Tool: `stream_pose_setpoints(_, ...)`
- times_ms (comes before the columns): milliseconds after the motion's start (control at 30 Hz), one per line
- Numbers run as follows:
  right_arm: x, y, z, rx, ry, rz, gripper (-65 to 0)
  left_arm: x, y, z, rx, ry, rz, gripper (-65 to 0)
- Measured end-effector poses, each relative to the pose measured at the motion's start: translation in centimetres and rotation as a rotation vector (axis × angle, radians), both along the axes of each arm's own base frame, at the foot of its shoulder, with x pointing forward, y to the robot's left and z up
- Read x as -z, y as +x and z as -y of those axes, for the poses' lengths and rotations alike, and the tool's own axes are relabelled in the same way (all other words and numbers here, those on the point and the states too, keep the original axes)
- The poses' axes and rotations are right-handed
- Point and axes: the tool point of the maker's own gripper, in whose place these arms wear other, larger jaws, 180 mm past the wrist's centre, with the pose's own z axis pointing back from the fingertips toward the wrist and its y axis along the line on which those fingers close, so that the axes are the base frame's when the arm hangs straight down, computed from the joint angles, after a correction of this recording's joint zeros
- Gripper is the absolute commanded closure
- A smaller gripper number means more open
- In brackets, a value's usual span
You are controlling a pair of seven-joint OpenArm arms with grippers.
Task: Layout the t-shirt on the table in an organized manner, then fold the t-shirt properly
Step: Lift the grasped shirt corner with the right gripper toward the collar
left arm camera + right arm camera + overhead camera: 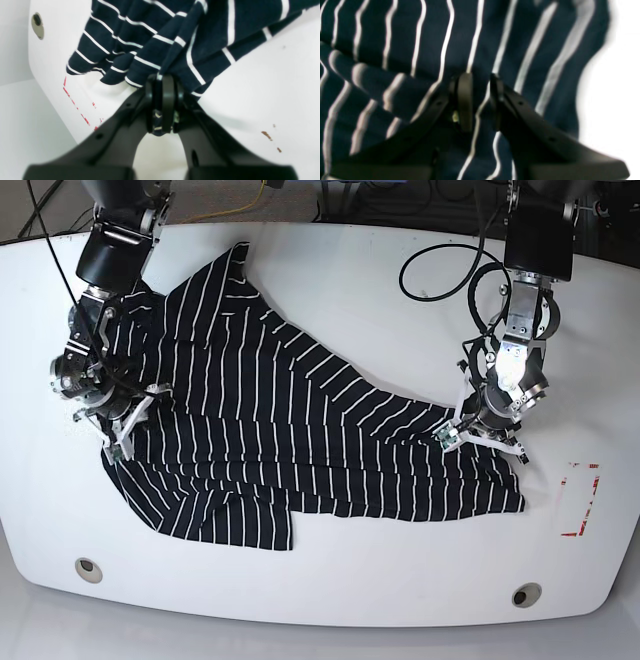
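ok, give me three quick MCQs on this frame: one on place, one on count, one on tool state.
1. Where is the red-marked rectangle in the base view?
A. table's right end
B. under the shirt
C. far left corner

2. How many round grommets show along the table's near edge?
A. none
B. two
C. four

3. What is the left tool doing?
A. standing open above the table
B. shut on the t-shirt
C. holding a cable

Answers:
1 A: the red marks lie right of the shirt's edge.
2 B: one sits near each front corner.
3 B: the left wrist view shows striped fabric pinched between closed jaws.
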Motion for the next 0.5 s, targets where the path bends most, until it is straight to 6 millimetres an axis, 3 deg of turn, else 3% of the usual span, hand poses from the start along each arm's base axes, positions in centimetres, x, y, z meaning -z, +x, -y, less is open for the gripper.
stream_pose_setpoints(167,-3.6,-0.1,-1.0,-0.034,-0.072,0.071,-13.1,-0.1,0.1,0.0,0.002,-0.002,0.003,-2.7)
stream_pose_setpoints(233,-4.0,-0.8,-1.5,-0.040,-0.096,0.063,-15.5,-0.1,0.1,0.0,0.000,0.000,0.003,-2.7)
stream_pose_setpoints(333,-4.0,-2.5,-2.4,-0.048,-0.125,0.039,-24.7,-0.1,0.0,-0.1,-0.001,-0.001,0.002,-2.7)
stream_pose_setpoints(500,-4.3,-5.0,-4.0,-0.069,-0.151,0.033,-45.7,0.0,0.0,-0.1,-0.001,-0.001,0.001,-2.7)
